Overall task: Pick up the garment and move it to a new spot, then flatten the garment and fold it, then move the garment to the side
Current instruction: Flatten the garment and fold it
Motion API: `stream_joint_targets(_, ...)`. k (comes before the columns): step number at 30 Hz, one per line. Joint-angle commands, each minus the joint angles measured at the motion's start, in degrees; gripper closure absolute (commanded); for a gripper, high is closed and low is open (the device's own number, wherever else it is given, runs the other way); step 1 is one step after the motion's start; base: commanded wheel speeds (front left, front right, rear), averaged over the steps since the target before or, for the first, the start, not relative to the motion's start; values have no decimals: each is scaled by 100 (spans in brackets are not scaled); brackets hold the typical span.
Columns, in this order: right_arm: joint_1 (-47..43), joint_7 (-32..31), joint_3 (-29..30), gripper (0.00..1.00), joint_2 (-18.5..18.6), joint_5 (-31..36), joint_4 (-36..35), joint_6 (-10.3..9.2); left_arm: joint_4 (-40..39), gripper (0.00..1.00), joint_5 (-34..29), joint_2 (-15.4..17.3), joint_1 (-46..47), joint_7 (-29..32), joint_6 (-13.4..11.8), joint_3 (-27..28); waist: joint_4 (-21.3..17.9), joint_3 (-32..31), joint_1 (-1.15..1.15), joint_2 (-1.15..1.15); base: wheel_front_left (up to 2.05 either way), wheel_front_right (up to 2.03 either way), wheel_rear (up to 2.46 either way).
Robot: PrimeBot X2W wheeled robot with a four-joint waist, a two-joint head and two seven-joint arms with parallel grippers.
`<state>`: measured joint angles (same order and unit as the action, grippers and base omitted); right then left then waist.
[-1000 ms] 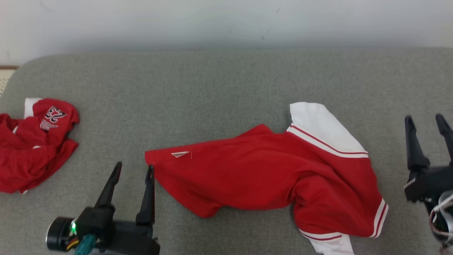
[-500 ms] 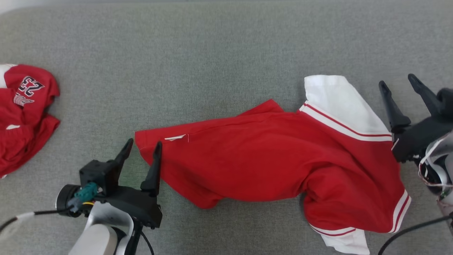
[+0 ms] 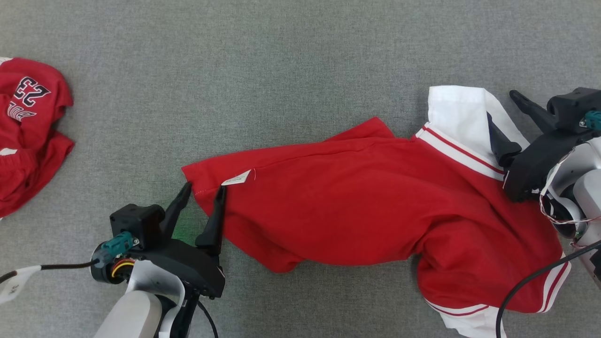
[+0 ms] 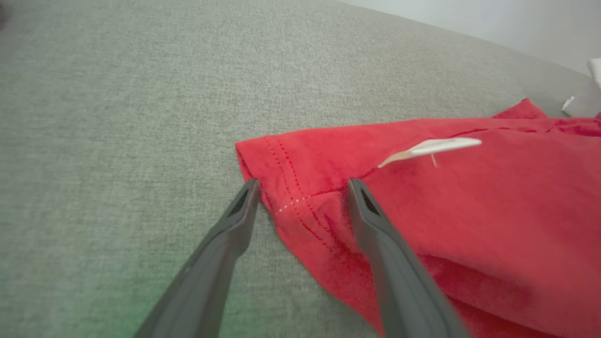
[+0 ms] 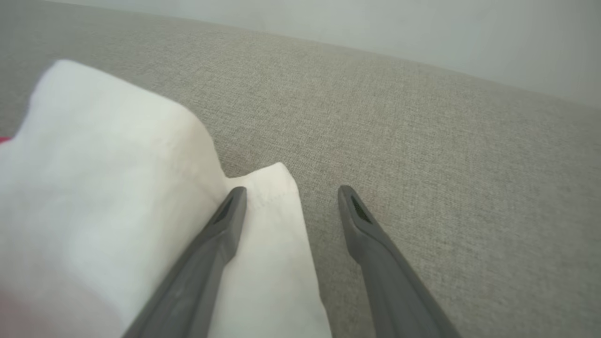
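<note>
A red garment (image 3: 357, 202) with white sleeves and striped trim lies crumpled across the grey cushion (image 3: 281, 56). My left gripper (image 3: 204, 187) stands open at its left end, one finger on each side of the hem corner near a small white tag (image 3: 237, 178). The left wrist view shows that left gripper (image 4: 304, 183) straddling the stitched red hem (image 4: 291, 188). My right gripper (image 3: 500, 104) is open at the upper white sleeve (image 3: 455, 112). In the right wrist view, that right gripper (image 5: 292, 189) has its left finger on the white sleeve (image 5: 103, 188) and the sleeve's edge between the fingers.
A second red garment (image 3: 28, 131) printed with 23 is bunched at the far left. Bare grey cushion stretches behind and between the two garments. A pale wall (image 5: 422, 28) rises behind the cushion's far edge. Cables trail from both wrists.
The camera has tilted down and nearer. My left gripper has slid right so the hem corner lies between its fingers. My right gripper has moved left onto the white sleeve's edge.
</note>
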<state>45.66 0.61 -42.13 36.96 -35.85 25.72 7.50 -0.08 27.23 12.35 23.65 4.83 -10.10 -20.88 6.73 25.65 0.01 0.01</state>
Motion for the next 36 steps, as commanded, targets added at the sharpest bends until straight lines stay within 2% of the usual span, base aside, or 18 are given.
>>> stream_joint_targets(1,82,23,-152,0,69,-142,37,-2,61,45,81,16,-13,14,52,-31,12,9,-1,-1,0,0,0)
stream_joint_targets(3,172,-29,-388,0,112,-287,73,-2,84,99,111,1,-7,13,104,-41,8,7,-1,-1,0,0,0)
stream_joint_targets(4,203,-61,-501,58,127,-378,86,-2,109,100,135,4,-1,32,137,-54,5,1,-1,-1,0,0,0)
stream_joint_targets(5,247,-50,-603,93,147,-448,108,-2,128,100,154,14,8,49,157,-68,0,-8,-1,-1,0,0,0)
stream_joint_targets(6,289,-16,-685,100,173,-511,140,-2,132,100,164,13,21,8,189,-61,-5,-23,-1,-1,0,0,0)
stream_joint_targets(9,402,269,-720,100,192,-729,205,-2,124,100,136,17,70,-152,191,-29,-15,-97,-1,-1,0,0,0)
stream_joint_targets(14,418,1021,-390,100,148,-772,433,-2,-60,100,0,68,102,-506,118,95,-40,-313,-1,-1,0,0,0)
stream_joint_targets(20,250,1426,439,100,26,-535,243,-2,-575,100,-149,207,192,-735,-51,278,-143,-641,-1,-1,0,0,0)
stream_joint_targets(26,-116,1470,1790,100,-236,178,-738,-2,-1123,100,-217,355,346,-769,-153,494,-294,-960,-1,-1,0,0,0)
stream_joint_targets(27,-116,1470,1790,100,-236,178,-738,-2,-1123,100,-217,355,346,-769,-153,494,-294,-960,-1,-1,0,0,0)
stream_joint_targets(31,-485,1461,2557,100,-475,709,-1630,-2,-1420,100,-302,464,517,-749,-203,585,-386,-1180,-1,-1,0,0,0)
stream_joint_targets(36,-752,1410,3076,100,-636,1178,-2592,-2,-1855,100,-459,620,791,-718,-261,679,-488,-1438,-1,-1,0,0,0)
